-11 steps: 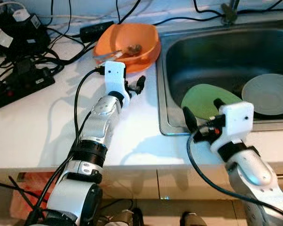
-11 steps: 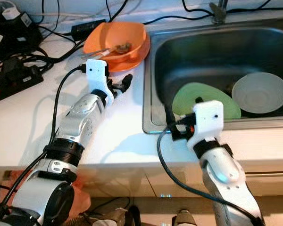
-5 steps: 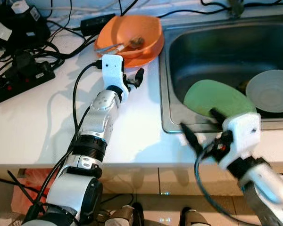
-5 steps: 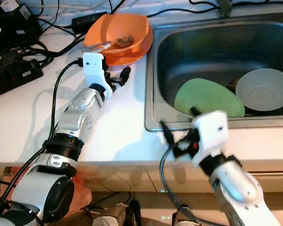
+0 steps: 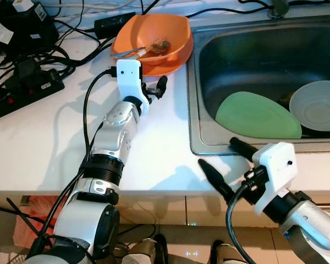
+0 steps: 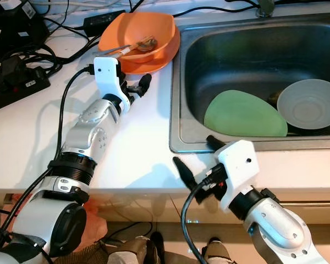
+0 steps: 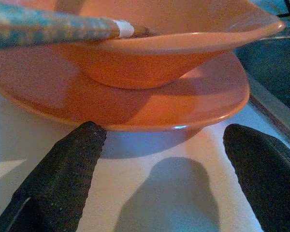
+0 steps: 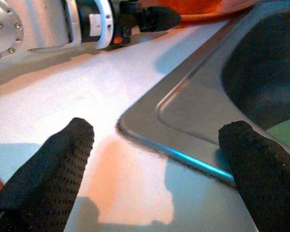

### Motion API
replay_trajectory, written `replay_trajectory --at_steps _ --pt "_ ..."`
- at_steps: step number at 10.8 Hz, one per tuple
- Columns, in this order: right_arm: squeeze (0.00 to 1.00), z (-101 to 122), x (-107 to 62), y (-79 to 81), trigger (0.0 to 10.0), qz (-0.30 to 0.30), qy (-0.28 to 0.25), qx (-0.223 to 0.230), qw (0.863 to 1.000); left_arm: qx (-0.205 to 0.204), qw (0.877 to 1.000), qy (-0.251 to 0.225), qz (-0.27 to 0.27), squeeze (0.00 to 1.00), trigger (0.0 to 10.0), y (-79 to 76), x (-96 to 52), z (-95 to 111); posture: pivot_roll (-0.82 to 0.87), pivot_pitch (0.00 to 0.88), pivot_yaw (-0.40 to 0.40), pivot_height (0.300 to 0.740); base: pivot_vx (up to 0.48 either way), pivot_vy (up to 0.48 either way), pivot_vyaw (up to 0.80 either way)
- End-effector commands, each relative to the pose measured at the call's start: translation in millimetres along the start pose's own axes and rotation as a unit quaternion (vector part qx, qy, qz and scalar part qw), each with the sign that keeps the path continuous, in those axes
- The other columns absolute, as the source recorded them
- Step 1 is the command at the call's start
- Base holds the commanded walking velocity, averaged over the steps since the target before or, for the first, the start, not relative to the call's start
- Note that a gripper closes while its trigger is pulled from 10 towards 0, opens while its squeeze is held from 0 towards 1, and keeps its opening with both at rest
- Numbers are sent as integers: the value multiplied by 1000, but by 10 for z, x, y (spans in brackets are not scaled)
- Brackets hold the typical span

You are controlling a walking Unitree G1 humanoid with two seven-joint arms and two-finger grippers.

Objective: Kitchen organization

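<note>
You are looking at a white counter (image 5: 49, 143) holding an orange plate (image 5: 168, 65) at its back; cables (image 5: 71, 41) and a power strip (image 5: 22, 91) are lying left.

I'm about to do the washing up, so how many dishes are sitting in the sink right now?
2. A green plate leans against the near wall of the sink, and a pale bowl sits upright to the right of it. Something dark lies between them; more could be hidden underneath.

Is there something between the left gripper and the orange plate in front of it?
Nothing visible. The left gripper is open just short of the orange plate, with bare white counter between its fingers; the orange bowl sits on that plate.
</note>
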State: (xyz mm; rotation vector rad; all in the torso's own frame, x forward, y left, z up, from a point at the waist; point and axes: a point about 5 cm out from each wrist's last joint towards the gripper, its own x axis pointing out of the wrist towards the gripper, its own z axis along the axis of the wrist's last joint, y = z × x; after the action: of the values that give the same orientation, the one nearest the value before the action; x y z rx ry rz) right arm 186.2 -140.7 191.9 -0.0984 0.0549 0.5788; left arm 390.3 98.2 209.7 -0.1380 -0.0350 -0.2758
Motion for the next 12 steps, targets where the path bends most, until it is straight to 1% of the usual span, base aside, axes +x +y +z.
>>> replay_trajectory --at_steps 1,2,4,5,7,10,12 --pt "0 -5 -13 60 10000 20 4 8 1000 -6 1000 -2 8 0 10000 44 -33 15 -98 213 175 740 0 0 0" --pt "0 -2 -8 61 10000 25 7 9 1000 -10 1000 0 8 0 10000 42 -54 12 -90 212 173 740 0 0 0" --pt "0 -10 5 52 10000 32 9 8 999 -11 1000 -2 10 0 10000 56 -78 69 -81 207 170 740 0 0 0" --pt "0 -8 18 49 10000 34 8 8 999 -4 1000 -4 20 0 10000 108 -67 86 -81 203 170 740 0 0 0" --pt "0 -6 13 62 10000 37 9 5 999 6 1000 -7 27 0 10000 163 0 123 -93 201 175 740 0 0 0" --pt "0 -6 -39 102 10000 33 13 6 999 25 999 -16 16 0 10000 125 140 217 -123 214 187 740 0 0 0" --pt "0 -1 -68 113 10000 30 15 6 999 29 999 -10 12 0 10000 89 202 223 -143 225 186 740 0 0 0"
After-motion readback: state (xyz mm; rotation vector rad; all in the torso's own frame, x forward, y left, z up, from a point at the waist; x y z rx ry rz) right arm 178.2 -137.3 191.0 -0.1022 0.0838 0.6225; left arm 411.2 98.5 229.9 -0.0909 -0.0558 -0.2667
